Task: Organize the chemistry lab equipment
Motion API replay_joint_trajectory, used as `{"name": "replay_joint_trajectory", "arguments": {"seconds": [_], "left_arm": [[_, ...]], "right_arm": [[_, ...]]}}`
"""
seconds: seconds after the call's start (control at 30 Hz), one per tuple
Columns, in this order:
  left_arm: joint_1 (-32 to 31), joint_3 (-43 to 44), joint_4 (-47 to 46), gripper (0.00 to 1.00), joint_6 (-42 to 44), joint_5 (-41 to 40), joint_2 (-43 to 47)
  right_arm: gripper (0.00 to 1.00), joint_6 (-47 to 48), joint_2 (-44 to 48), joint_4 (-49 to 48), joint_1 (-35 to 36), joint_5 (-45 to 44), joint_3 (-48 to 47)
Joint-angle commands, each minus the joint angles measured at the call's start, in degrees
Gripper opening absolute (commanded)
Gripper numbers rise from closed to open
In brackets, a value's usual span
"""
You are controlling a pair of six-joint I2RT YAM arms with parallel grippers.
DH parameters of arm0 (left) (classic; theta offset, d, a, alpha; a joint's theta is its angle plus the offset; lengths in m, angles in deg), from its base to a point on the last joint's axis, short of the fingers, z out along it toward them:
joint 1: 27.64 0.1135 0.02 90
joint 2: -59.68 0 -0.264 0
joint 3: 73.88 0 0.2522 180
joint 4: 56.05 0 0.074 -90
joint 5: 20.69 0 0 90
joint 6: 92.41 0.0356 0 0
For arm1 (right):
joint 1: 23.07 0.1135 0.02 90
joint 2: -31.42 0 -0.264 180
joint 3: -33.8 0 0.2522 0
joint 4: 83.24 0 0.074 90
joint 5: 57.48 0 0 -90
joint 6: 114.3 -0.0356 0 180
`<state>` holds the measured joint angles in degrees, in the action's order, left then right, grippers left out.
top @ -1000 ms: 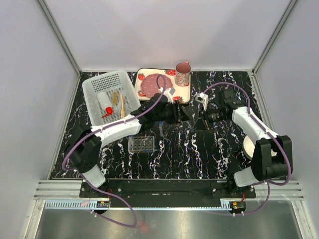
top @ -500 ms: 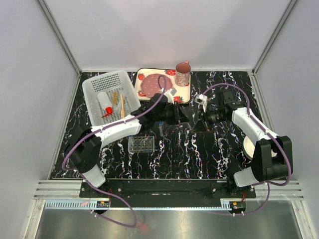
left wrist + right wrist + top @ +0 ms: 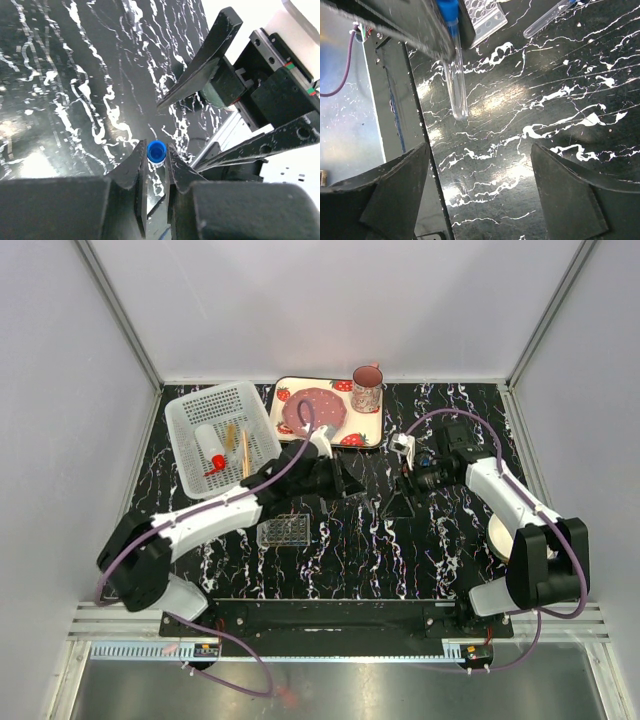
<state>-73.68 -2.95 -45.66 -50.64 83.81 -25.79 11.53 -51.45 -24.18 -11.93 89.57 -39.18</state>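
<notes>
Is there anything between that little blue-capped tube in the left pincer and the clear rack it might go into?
Nothing visible does. The left pincer grips the tube, and only black tabletop shows between it and the rack.

The bench point(image 3: 545, 125) looks glossy, black with white veining; the blue-capped tube point(image 3: 456, 85) is clear, smooth plastic.

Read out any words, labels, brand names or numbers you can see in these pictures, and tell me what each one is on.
No text can be read in any view.
mug and tray: strawberry pictures only, no words.
red-capped bottle: no legible label.
blue-capped tube: no markings visible.
small tag at the near edge: too small to read.
</notes>
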Motion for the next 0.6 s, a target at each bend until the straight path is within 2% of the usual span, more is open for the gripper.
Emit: {"name": "replay_joint_trajectory", "arguments": {"seconds": [0.0, 0.13, 0.17, 0.37, 0.57], "left_arm": [[-0.19, -4.50, 1.61, 0.03, 4.45, -8.34, 8.38], [-0.19, -9.43, 7.57, 0.03, 7.44, -14.50, 17.94], [-0.19, -10.49, 8.90, 0.03, 8.32, -18.50, 19.54], [-0.10, -17.96, 21.20, 0.04, 10.26, -31.00, 30.96], [0.69, -22.09, 28.95, 0.04, 10.26, -39.62, 37.04]], "right_arm": [[0.89, 5.29, 2.80, 3.65, -1.03, 1.39, -1.69], [0.91, 6.70, 2.98, 4.27, -2.52, 0.87, -1.78], [0.92, 6.79, 3.07, 4.36, -2.96, 0.60, -1.69], [0.95, 7.06, 2.72, 3.92, -3.23, -0.46, -1.51], [0.95, 6.79, 2.10, 3.48, -3.31, -1.25, -1.42]]}}
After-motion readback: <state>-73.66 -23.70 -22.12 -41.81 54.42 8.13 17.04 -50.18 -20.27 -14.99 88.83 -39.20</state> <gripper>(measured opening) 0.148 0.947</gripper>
